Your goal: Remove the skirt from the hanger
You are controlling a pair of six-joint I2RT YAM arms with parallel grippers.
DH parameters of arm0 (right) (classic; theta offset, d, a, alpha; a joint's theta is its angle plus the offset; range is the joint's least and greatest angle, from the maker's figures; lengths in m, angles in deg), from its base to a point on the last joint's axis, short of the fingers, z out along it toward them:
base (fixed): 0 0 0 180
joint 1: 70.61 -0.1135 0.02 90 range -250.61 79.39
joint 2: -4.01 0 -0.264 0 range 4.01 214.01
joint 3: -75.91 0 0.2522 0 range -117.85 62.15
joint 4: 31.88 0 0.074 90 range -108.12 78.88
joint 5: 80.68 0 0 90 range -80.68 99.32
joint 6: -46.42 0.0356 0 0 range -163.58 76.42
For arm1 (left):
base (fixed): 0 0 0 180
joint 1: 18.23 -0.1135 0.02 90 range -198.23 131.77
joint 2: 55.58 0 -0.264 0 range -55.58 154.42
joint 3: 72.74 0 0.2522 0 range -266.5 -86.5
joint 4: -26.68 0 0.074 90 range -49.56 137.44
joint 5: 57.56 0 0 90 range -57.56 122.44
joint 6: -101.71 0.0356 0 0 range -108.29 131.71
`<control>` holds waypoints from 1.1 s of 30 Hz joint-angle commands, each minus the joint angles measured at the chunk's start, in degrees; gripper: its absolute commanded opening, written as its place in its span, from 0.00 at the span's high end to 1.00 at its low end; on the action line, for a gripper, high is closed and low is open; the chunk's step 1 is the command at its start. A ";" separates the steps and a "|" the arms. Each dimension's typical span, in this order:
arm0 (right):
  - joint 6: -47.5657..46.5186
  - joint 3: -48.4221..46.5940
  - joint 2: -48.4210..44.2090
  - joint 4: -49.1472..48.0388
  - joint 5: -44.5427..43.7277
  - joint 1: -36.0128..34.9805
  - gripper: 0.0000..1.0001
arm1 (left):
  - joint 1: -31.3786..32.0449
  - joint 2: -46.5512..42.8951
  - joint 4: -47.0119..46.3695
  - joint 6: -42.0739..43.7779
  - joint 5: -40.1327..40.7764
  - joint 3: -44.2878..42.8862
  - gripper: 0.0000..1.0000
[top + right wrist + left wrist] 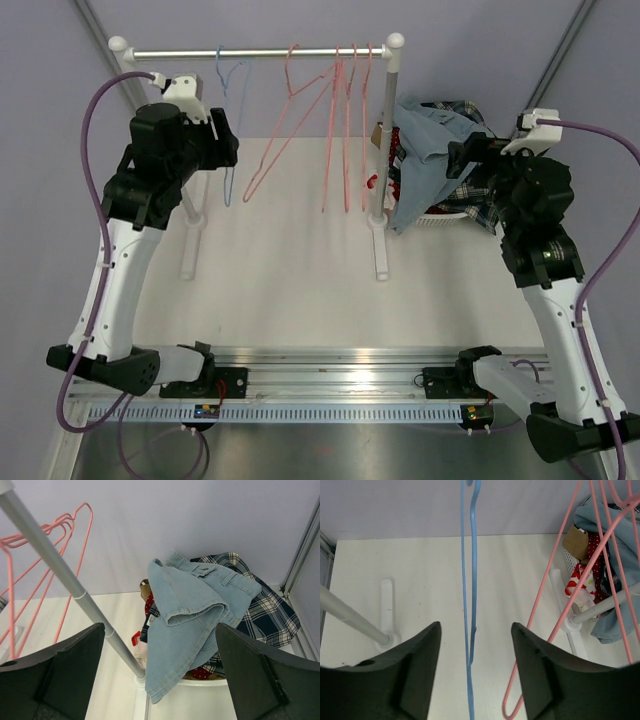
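A light-blue denim skirt (195, 615) lies crumpled on top of the clothes pile in the white basket (200, 686), at the right of the top view (425, 150). It is on no hanger. My right gripper (160, 626) hovers over it, open, with nothing between its fingers. A bare blue hanger (470, 605) hangs from the rail (260, 50) at the left. My left gripper (476, 630) is raised at that hanger, open, its wire running between the two fingers without touching them.
Several bare pink hangers (345, 130) hang on the rail's right half. The rack's right post (75, 590) stands between them and the basket. Plaid cloth (270, 615) and red dotted clothes lie under the skirt. The rack's left foot (387, 605) rests on the white table.
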 commanded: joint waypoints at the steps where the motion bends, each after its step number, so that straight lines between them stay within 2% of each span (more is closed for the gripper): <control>1: 1.34 1.94 -3.00 4.39 1.90 -0.20 0.00 | 0.20 -5.40 -1.05 -1.47 0.74 0.48 0.34; 5: 1.69 1.33 -7.14 10.18 0.86 -0.20 0.00 | 0.56 -12.59 3.27 -2.26 2.32 2.32 0.10; 6: 2.13 1.33 -8.20 11.07 0.42 -0.29 0.01 | 0.56 -17.40 3.88 -2.43 2.76 3.63 0.02; 8: 5.19 2.20 -12.15 13.26 0.67 -0.20 0.01 | 0.56 -22.34 4.59 -2.96 2.85 9.34 0.01; 9: 6.34 3.86 -13.81 13.71 1.89 -0.20 0.01 | 0.56 -27.76 4.59 -3.05 1.89 11.36 0.01; 14: 15.48 12.74 -28.22 12.84 14.63 -0.20 0.01 | 0.56 -41.07 3.45 -6.20 -2.76 28.47 0.01; 16: 18.89 16.79 -33.83 13.80 16.92 -0.20 0.00 | 0.56 -47.20 2.31 -7.79 -6.01 32.98 0.01; 20: 21.64 22.85 -42.29 18.01 17.20 -0.20 0.01 | 0.56 -55.92 0.29 -10.87 -7.08 42.66 0.01; 26: 21.20 22.87 -48.81 22.06 14.30 -0.20 0.01 | 0.56 -59.02 -0.07 -11.31 -6.47 48.03 0.01; 33: 20.06 20.14 -45.30 25.22 10.96 -0.20 0.00 | 0.56 -58.58 -0.86 -10.44 -4.89 48.47 0.01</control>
